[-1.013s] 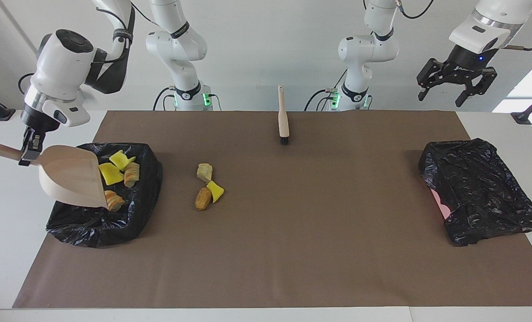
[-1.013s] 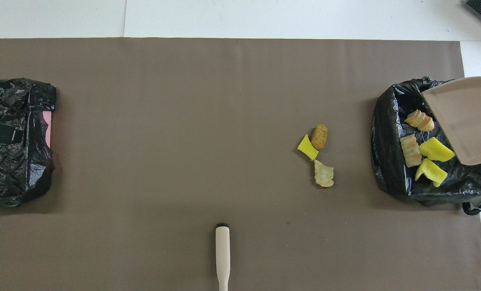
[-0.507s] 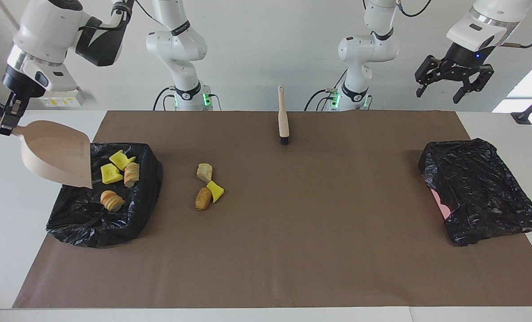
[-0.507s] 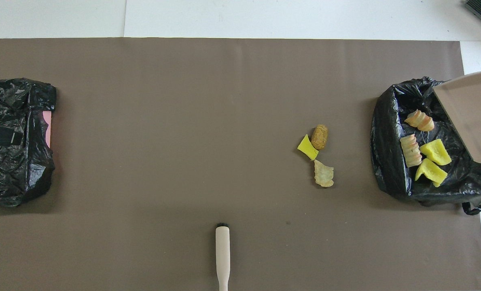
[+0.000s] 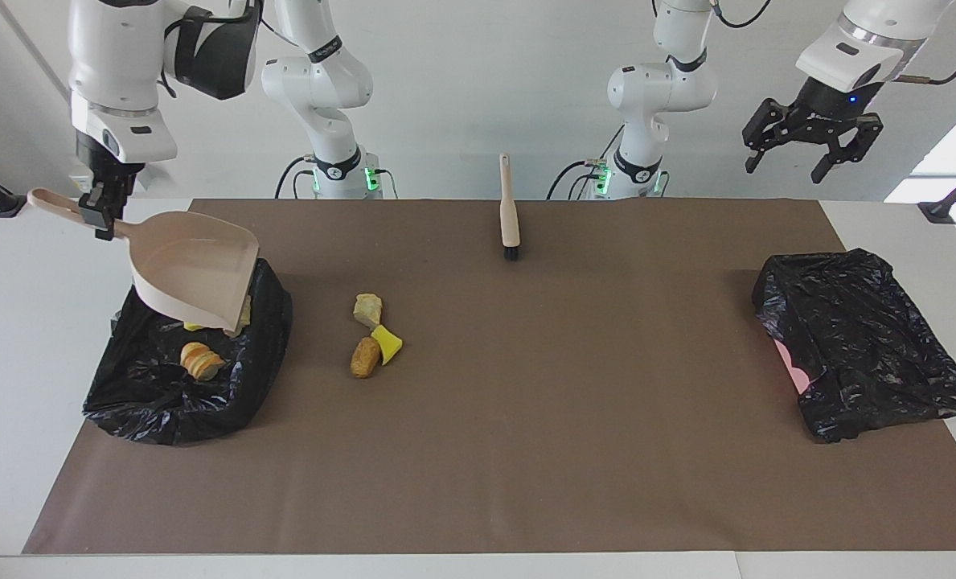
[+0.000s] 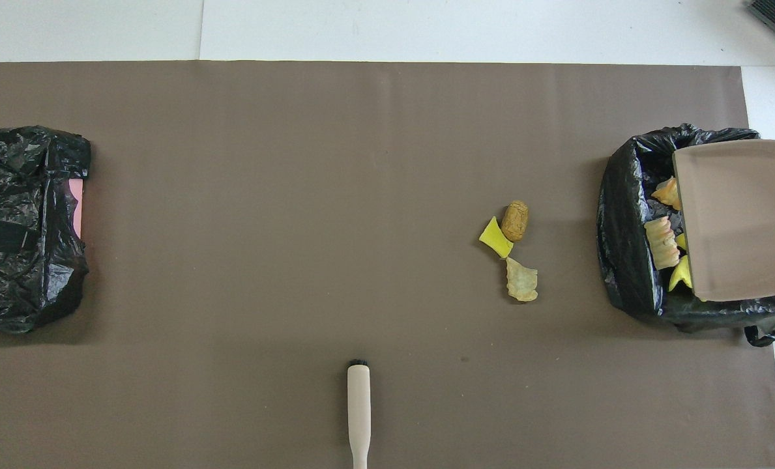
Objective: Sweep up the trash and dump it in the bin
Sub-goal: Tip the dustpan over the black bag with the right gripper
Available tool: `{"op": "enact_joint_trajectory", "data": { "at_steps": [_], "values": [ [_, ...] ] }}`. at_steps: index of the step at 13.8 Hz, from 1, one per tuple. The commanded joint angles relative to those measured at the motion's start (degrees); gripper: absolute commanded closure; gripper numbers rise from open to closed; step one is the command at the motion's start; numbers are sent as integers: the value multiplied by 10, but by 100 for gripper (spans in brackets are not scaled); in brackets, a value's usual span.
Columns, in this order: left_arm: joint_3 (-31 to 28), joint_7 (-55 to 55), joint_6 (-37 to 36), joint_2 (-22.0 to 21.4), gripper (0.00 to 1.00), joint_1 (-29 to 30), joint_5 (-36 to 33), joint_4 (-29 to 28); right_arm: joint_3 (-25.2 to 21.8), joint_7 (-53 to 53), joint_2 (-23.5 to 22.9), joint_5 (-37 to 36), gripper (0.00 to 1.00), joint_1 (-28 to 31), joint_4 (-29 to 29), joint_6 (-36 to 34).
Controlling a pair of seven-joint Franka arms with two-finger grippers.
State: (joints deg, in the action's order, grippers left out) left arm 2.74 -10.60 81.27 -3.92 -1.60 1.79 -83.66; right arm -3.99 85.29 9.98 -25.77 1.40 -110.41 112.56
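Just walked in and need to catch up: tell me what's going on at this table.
The right gripper holds the dustpan by its handle over the bin at its end of the table, which already holds some trash. Three more pieces still lie on the mat beside that bin. The brush lies untouched near the robots. The left gripper waits open in the air above the second bin.

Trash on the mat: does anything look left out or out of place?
Three trash pieces lie loose on the mat, outside the bin. The right gripper holds the dustpan over that bin.
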Motion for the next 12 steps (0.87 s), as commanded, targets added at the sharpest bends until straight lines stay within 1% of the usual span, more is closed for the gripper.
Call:
{"op": "enact_joint_trajectory", "data": {
  "at_steps": [1, 2, 4, 6, 7, 9, 11, 12],
  "values": [
    [4, 3, 10, -17, 0, 1, -7, -20, 2, -139, 4, 30, 100, -52, -25, -22],
    [4, 4, 6, -17, 0, 1, -7, -21, 2, -205, -8, 39, 100, -78, -26, -35],
    [4, 3, 6, -18, 0, 0, -7, -24, 2, -319, -30, 61, 100, -125, -26, -40],
    [4, 3, 6, -18, 0, 1, -7, -25, 3, -428, -52, 72, 100, -159, -26, -41],
    [4, 3, 6, -18, 0, 1, -7, -26, 3, -482, -66, 96, 100, -178, -24, -48],
    [5, 9, 6, -21, 0, 0, -7, -27, 3, -597, -96, 113, 100, -213, -14, -46],
    [6, 12, 6, -22, 0, 0, -7, -30, 3, -708, -139, 155, 100, -247, 18, -45],
    [6, 12, 6, -22, 0, 0, -7, -30, 3, -751, -162, 178, 100, -254, 43, -45]
  ]
}}
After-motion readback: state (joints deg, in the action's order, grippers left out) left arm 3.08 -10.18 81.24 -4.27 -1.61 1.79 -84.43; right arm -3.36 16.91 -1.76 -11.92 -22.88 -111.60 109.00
